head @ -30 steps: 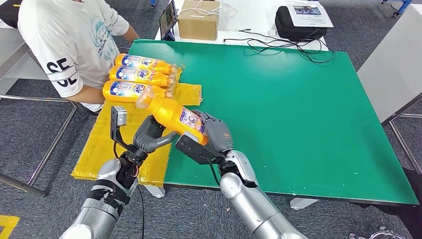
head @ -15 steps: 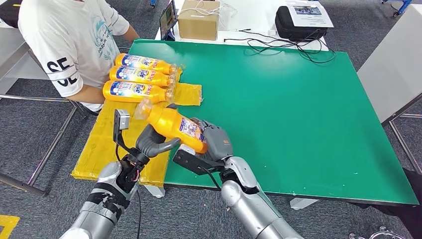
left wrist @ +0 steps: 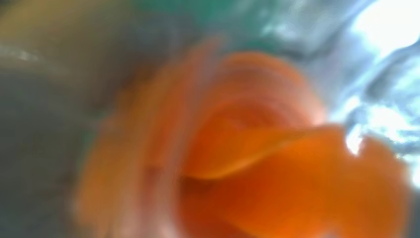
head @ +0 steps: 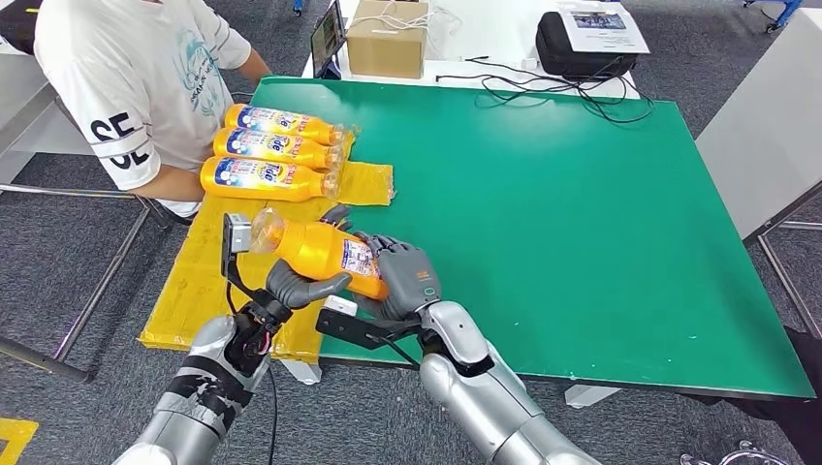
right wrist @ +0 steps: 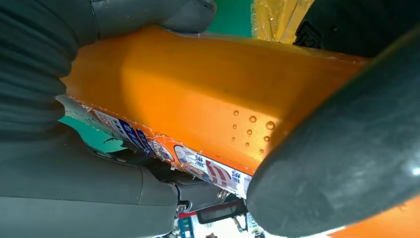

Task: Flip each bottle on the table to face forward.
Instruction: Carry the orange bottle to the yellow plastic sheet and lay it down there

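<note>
Gripping glossy orange bottle [head: 325, 250]: right hand [head: 405, 279], left hand [head: 296, 284].

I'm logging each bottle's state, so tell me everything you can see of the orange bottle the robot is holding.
The held bottle is orange plastic with a clear cap end and a blue, white and red label partly showing on its side. It lies nearly level in the air, above the table's near edge by the yellow mat, cap end toward the person. The right hand grips its base end; the left hand cups it from below. Small raised dots mark its surface in the right wrist view. The left wrist view shows it only as an orange blur.
</note>
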Controlling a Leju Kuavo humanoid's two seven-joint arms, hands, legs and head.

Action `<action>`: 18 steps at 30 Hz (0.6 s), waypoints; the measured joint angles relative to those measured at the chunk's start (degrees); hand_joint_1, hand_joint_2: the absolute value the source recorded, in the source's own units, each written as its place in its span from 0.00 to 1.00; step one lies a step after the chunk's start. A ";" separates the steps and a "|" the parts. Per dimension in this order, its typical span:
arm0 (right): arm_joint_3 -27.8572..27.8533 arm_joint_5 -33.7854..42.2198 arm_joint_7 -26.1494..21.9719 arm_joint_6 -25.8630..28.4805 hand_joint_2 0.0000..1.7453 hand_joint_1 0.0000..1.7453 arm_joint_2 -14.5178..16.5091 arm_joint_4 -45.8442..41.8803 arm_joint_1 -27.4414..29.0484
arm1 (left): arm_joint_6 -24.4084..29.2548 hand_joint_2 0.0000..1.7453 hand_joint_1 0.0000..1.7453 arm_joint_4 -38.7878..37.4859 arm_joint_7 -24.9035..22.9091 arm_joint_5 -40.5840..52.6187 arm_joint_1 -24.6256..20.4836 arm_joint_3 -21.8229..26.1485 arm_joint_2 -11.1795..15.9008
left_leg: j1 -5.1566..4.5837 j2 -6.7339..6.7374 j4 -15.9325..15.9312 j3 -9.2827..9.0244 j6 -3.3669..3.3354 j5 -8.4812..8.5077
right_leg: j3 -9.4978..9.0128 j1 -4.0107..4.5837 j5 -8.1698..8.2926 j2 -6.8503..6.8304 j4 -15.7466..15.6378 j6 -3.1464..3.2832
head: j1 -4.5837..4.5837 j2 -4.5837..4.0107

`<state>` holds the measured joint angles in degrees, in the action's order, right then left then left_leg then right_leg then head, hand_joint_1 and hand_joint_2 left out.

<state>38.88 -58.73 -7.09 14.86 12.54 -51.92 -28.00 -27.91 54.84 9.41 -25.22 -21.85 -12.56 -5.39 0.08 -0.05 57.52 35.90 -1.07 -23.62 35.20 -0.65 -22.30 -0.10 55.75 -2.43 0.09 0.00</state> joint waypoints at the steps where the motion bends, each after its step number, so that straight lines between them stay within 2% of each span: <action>1: 0.26 0.01 0.01 -0.27 1.00 1.00 0.05 0.35 -0.39 | -0.23 1.00 0.00 -0.23 -0.13 -0.45 -0.12 0.02 0.03 | 0.00 0.00 0.00 0.00 0.00 0.00 | 0.00 0.00 0.00 0.00 0.00 0.00 | 0.00 0.00; 7: 2.24 0.22 -0.04 -2.01 1.00 1.00 0.41 2.95 -3.14 | -2.40 1.00 0.01 -1.79 -1.90 -6.17 -0.44 0.34 0.08 | 0.00 0.01 0.00 0.00 0.00 0.00 | 0.00 0.00 0.00 0.00 0.00 0.00 | 0.01 0.00; 8: 2.55 0.31 -0.06 -2.09 1.00 0.99 0.49 3.35 -3.48 | -2.61 1.00 0.26 -1.94 -2.06 -6.99 -0.44 0.43 0.08 | 0.00 0.00 0.00 0.00 0.00 0.00 | 0.01 0.00 0.00 0.00 0.00 0.00 | 0.00 0.00; 9: 2.79 0.44 -0.03 -2.10 1.00 0.86 0.56 3.70 -3.76 | -2.60 1.00 0.51 -2.03 -2.19 -7.58 -0.43 0.49 0.08 | 0.00 0.01 0.00 0.00 0.00 0.00 | 0.01 0.00 0.00 0.00 0.00 0.00 | 0.01 0.00; 11: 3.11 0.84 0.17 -2.08 1.00 0.36 0.67 4.27 -4.17 | -2.30 1.00 1.00 -2.10 -2.40 -8.43 -0.41 0.54 0.08 | 0.00 0.01 0.00 0.00 0.00 0.00 | 0.01 0.00 0.00 0.00 0.00 0.00 | 0.00 0.00; 12: 3.22 1.01 0.37 -2.04 1.00 0.13 0.70 4.49 -4.30 | -2.15 1.00 1.00 -2.10 -2.49 -8.70 -0.39 0.54 0.07 | 0.00 0.01 0.00 0.00 0.00 0.00 | 0.01 0.00 0.00 0.00 0.00 0.00 | 0.01 0.00; 13: 3.35 1.13 0.61 -2.00 1.00 0.00 0.75 4.68 -4.38 | -2.00 1.00 1.00 -2.08 -2.52 -8.92 -0.35 0.51 0.05 | 0.00 0.01 0.00 0.00 0.00 0.00 | 0.01 0.00 0.00 0.00 0.00 0.00 | 0.01 0.00; 18: 3.87 1.47 1.27 -1.74 1.00 0.00 0.99 5.02 -4.34 | -1.27 1.00 1.00 -1.86 -2.42 -9.71 -0.01 0.43 -0.19 | 0.00 0.01 0.00 0.00 0.00 0.00 | 0.02 0.00 0.00 0.01 0.00 0.00 | -0.01 0.00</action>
<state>42.75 -57.26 -5.81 13.11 13.53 -46.90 -32.34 -29.18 52.98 6.99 -34.93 -21.86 -12.13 -5.57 0.07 -0.03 57.52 35.91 -1.07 -23.62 35.22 -0.65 -22.30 -0.09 55.75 -2.43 0.09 0.00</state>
